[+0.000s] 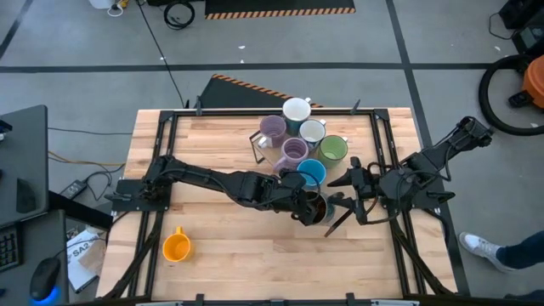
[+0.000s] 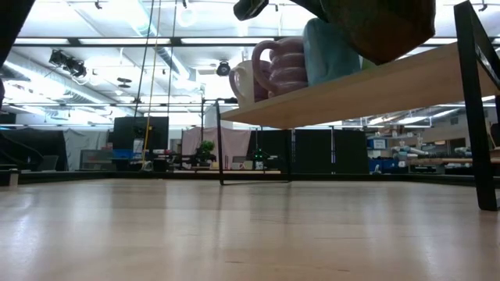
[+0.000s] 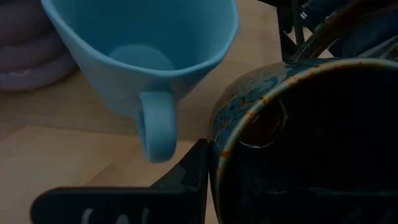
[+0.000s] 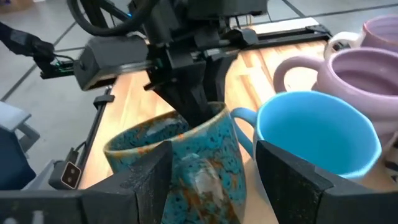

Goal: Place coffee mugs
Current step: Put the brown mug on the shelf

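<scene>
- The dark mug (image 4: pixel 180 162) has blue and rusty speckles. It is held in the air over the middle of the worktop (image 1: pixel 238 255), just beside the blue mug (image 4: pixel 317 143).
- The left claw (image 1: pixel 313 207) is pinching the dark mug's rim, one finger (image 3: pixel 186 177) outside the wall.
- The right claw (image 4: pixel 214 177) is spread wide, with a finger on each side of the dark mug, so both claws meet at that one mug.
- The blue mug stands upright, and its handle points toward the dark mug.
- Past the blue mug is a tight bunch: two lavender mugs (image 1: pixel 294 150) (image 1: pixel 272 129), two white mugs (image 1: pixel 312 132) (image 1: pixel 297 110) and a green mug (image 1: pixel 332 150), near the far edge of the worktop.
- An orange mug (image 1: pixel 176 246) stands alone, well apart, near the front left corner.
- A person's shoe (image 1: pixel 481 248) shows on the floor to the right of the worktop.
</scene>
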`<state>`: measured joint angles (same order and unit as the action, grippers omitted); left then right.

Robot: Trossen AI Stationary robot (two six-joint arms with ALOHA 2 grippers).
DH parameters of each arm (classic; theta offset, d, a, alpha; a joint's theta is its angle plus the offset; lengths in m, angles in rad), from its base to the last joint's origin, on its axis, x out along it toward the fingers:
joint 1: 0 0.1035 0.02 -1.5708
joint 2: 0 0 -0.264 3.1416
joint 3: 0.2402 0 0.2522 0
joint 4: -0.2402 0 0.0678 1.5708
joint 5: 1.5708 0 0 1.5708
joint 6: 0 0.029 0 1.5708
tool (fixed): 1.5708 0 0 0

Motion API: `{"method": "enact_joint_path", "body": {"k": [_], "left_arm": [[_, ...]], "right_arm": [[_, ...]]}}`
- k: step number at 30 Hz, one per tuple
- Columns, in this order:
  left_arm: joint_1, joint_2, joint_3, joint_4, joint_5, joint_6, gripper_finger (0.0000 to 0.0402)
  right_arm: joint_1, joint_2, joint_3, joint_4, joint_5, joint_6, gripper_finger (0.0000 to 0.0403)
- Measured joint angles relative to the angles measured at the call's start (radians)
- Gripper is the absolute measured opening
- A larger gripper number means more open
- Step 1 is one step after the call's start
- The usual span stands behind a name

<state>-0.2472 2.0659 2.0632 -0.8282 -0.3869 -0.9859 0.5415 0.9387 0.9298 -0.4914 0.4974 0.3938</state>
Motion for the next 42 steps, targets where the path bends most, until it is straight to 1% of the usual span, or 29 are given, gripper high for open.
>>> {"method": "enact_joint_path", "body": {"k": [8,17,21,27,35,42], "left_arm": [[0.000,0.000,0.000,0.000,0.021,-0.027,0.0056],[-0.004,-0.005,0.002,0.007,0.024,-0.046,0.0091],[-0.010,-0.005,0.002,0.018,0.024,-0.043,0.0103],[-0.009,-0.005,0.002,0.054,0.027,-0.022,0.0105],[-0.009,-0.004,0.002,0.091,0.020,-0.014,0.0106],[-0.010,-0.003,0.002,0.151,-0.006,0.049,0.0106]], "right_arm": [[0.000,-0.003,0.000,-0.044,0.005,0.055,0.0238],[0.000,-0.005,0.000,-0.055,0.007,0.057,0.0238],[0.000,-0.012,0.001,-0.084,0.008,0.081,0.0238],[0.000,-0.045,0.001,-0.113,0.007,0.109,0.0238],[0.000,-0.091,0.000,-0.204,0.008,0.166,0.0238],[0.000,-0.124,0.000,-0.231,0.007,0.166,0.0238]]}}
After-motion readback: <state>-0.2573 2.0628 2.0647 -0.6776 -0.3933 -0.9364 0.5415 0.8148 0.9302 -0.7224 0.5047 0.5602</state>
